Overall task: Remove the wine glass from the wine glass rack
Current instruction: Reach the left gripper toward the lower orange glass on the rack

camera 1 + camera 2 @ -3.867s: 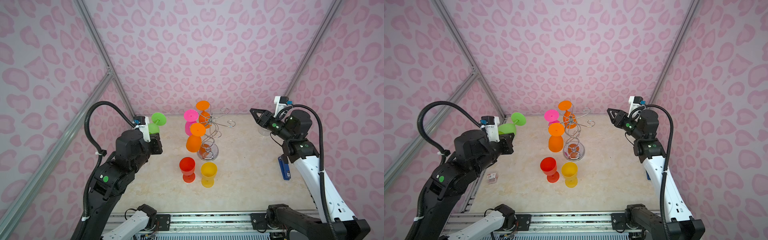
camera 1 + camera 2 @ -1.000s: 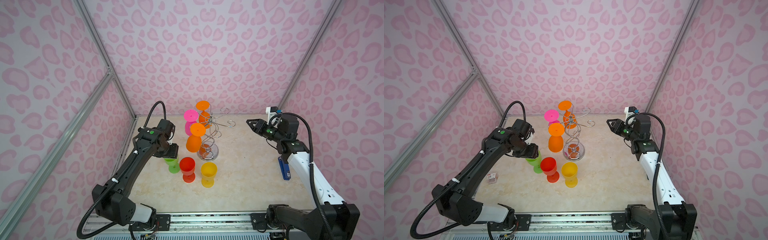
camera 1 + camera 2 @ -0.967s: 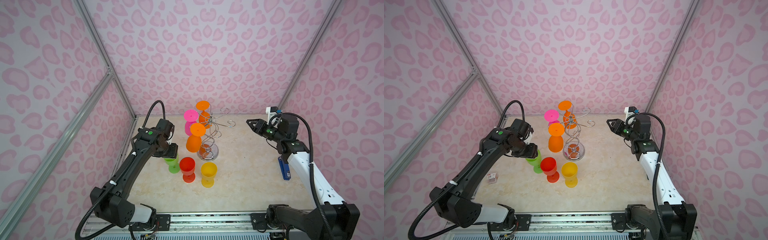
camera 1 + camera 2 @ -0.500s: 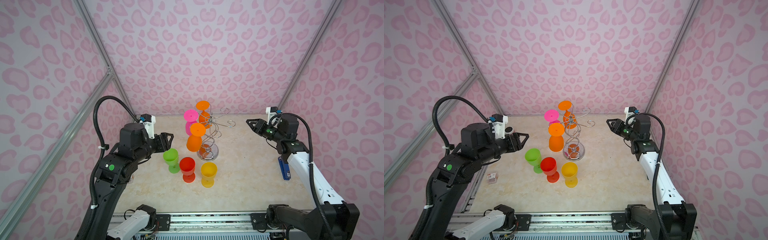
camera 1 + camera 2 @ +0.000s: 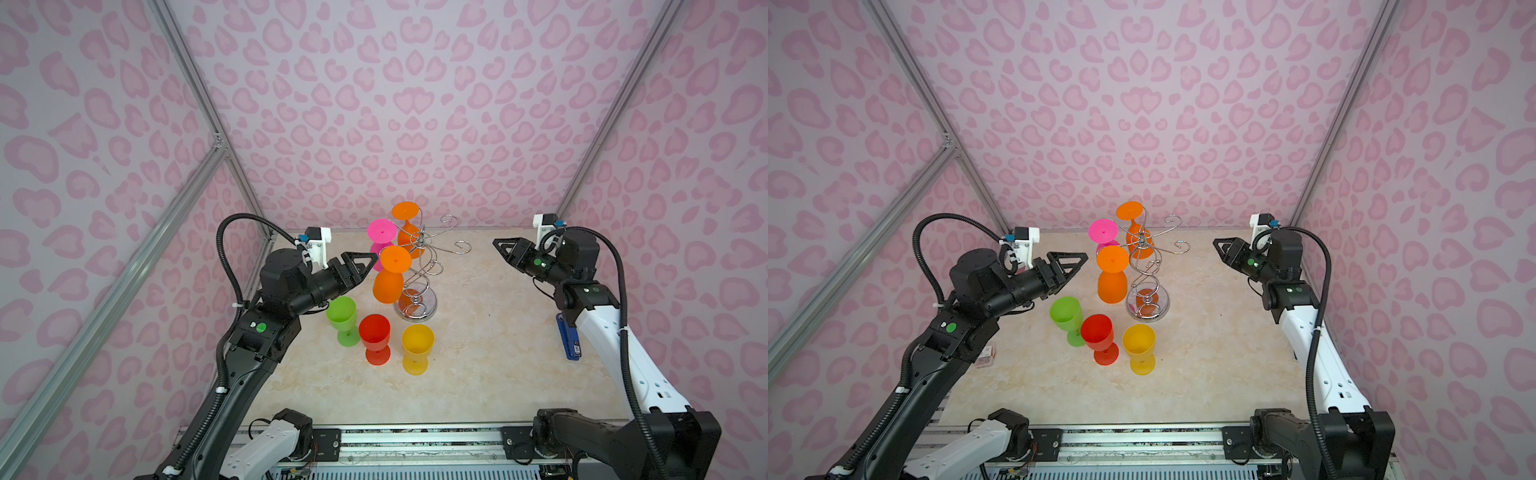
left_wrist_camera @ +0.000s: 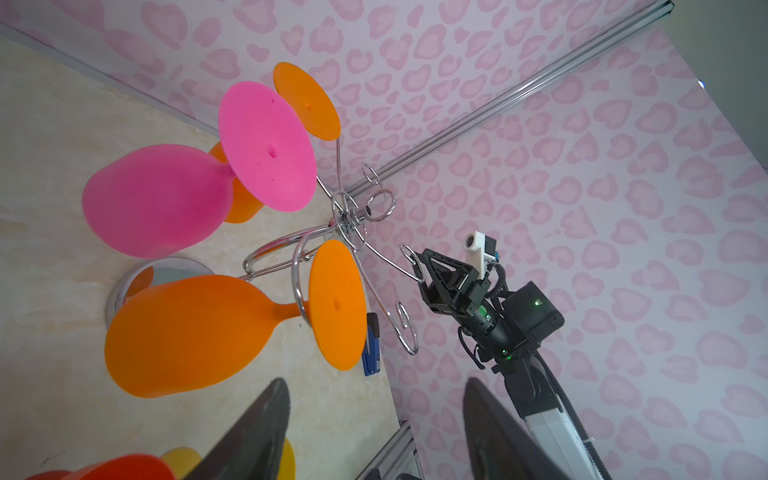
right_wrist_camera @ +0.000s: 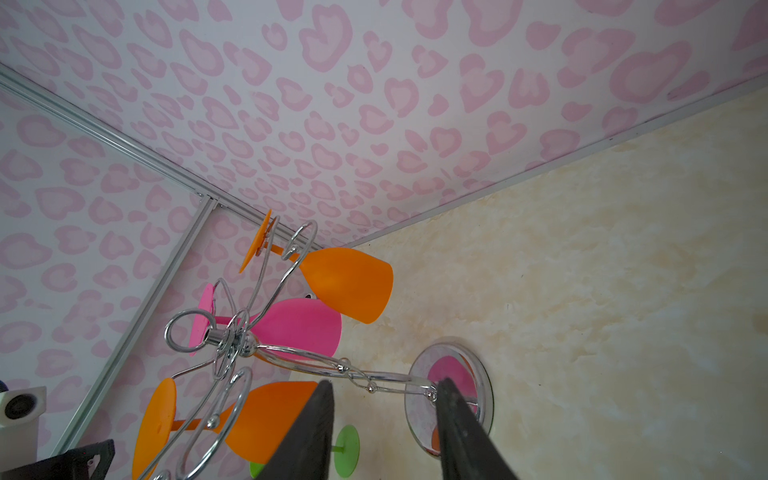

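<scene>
Table (image 5: 478, 353): rack (image 5: 422, 313) upright behind centre, stem partly hidden by front orange glass (image 5: 388, 286). Left gripper (image 5: 370, 266) just beside that glass, jaws apart, nothing held; right gripper (image 5: 498, 245) the same, well away. Hung glasses (image 5: 381, 230): three. Standing glasses (image 5: 375, 332): three.

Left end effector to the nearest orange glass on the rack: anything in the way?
Nothing visible. The left end effector is open and close beside the hanging orange glass, with only air between them. The green glass stands lower, under the wrist, off that line.
</scene>
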